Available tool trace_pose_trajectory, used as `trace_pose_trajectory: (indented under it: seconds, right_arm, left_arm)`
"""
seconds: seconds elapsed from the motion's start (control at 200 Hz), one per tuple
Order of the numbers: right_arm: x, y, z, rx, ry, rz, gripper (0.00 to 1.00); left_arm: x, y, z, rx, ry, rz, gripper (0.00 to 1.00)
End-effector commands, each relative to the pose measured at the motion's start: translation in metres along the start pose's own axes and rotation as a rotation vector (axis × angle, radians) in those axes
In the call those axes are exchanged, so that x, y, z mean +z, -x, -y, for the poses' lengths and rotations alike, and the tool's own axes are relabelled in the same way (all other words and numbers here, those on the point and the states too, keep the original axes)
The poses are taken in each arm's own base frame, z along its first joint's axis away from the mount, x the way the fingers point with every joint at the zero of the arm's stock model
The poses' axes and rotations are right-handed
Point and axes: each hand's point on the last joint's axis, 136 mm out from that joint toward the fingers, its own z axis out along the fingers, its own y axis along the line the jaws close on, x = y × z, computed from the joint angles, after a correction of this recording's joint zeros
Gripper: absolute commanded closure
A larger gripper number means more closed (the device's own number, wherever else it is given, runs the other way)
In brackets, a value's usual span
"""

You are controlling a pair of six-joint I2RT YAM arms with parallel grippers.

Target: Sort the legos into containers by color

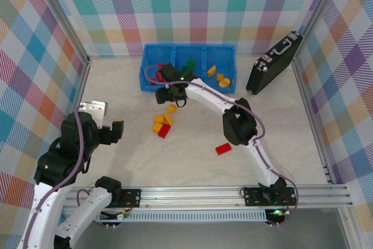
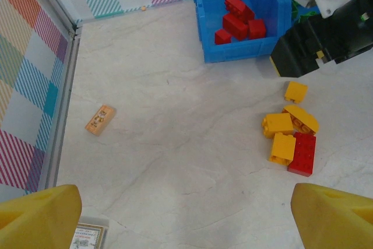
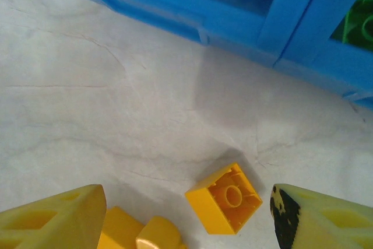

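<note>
Between plaid walls (image 1: 192, 10), on the pale desk (image 1: 280, 138), the right end effector (image 3: 185, 202) hangs empty, jaws well apart, over a yellow brick (image 3: 224, 199) lying skewed at lower centre, near the blue tray (image 3: 175, 16), while the left end effector (image 2: 186, 214) gapes idle; closing on a corner could squirt the brick away.
</note>
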Motion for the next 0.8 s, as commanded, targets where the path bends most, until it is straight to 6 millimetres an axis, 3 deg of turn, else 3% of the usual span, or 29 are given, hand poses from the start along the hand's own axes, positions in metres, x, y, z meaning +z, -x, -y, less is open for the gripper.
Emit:
trace_pose_trajectory:
  seconds: [0.0, 0.19, 0.375, 0.565, 0.795]
  right_arm:
    - [0.015, -0.010, 0.011, 0.050, -0.066, -0.034, 0.25]
    - [0.038, -0.022, 0.023, 0.067, -0.129, -0.063, 0.24]
    - [0.052, -0.033, 0.022, 0.052, -0.143, -0.111, 0.25]
    - [0.057, -0.051, 0.025, 0.027, -0.176, -0.155, 0.46]
    - [0.054, -0.075, 0.032, 0.011, -0.197, -0.209, 0.56]
  left_arm:
    - [-0.001, -0.002, 0.000, -0.018, -0.004, 0.002, 0.07]
    - [0.002, -0.004, 0.001, -0.012, -0.004, -0.003, 0.07]
    - [0.002, -0.003, -0.001, -0.007, 0.005, -0.003, 0.06]
    - [0.002, -0.003, 0.000, -0.007, 0.004, -0.002, 0.06]
    - [-0.004, -0.002, -0.005, -0.002, 0.019, 0.008, 0.06]
